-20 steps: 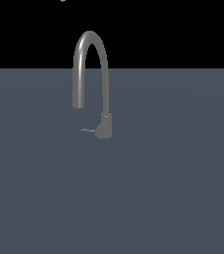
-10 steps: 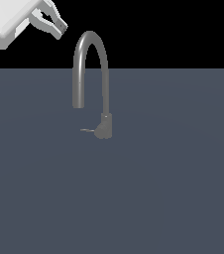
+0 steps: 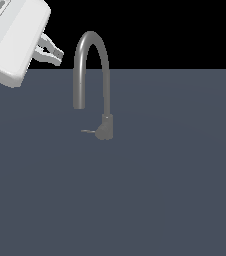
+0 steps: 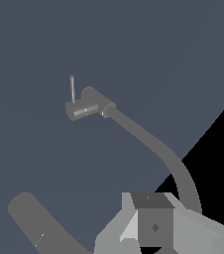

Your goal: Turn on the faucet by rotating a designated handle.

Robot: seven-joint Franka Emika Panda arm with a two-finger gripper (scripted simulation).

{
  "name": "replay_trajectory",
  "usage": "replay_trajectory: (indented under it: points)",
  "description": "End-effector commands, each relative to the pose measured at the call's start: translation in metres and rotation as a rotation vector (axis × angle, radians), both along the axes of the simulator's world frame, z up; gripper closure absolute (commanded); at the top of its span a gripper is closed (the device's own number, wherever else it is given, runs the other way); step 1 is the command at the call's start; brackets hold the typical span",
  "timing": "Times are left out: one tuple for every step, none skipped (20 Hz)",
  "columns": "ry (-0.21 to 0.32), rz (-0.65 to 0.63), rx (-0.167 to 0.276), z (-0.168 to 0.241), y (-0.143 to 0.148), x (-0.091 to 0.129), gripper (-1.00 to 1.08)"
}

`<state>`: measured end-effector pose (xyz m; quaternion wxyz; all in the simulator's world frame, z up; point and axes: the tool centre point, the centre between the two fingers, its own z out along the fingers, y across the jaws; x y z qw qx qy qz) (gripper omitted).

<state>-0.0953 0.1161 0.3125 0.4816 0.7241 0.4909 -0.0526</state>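
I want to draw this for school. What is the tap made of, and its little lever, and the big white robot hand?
The tap looks like dull grey metal: smooth, with only a soft sheen along its curve. The lever has the same grey look, probably metal too, though it is too thin to be sure. The robot hand looks like glossy white plastic or painted metal; the pictures cannot settle which.

**Matt metal, glossy shell**

We see the faucet point(image 3: 91, 55) and its handle point(image 3: 88, 131) as smooth, matt grey metal. The counter point(image 3: 175, 190) looks flat, matt slate-blue. The gripper point(image 3: 51, 51) looks like smooth, glossy white plastic.
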Motion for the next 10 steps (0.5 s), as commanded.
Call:
replay_trajectory:
  points:
    - [0.004,0.049,-0.045,-0.011,0.004,0.003,1.08]
    - [0.006,0.068,-0.063,-0.015,0.005,0.004,1.08]
    - [0.008,0.086,-0.08,-0.02,0.006,0.005,1.08]
    - [0.009,0.104,-0.098,-0.024,0.007,0.006,1.08]
    - [0.011,0.123,-0.115,-0.028,0.008,0.007,1.08]
    - [0.013,0.141,-0.133,-0.033,0.009,0.008,1.08]
    - [0.014,0.159,-0.15,-0.037,0.01,0.008,1.08]
    - [0.016,0.176,-0.167,-0.041,0.011,0.009,1.08]
    - [0.018,0.194,-0.184,-0.046,0.012,0.01,1.08]
    - [0.019,0.212,-0.201,-0.05,0.013,0.011,1.08]
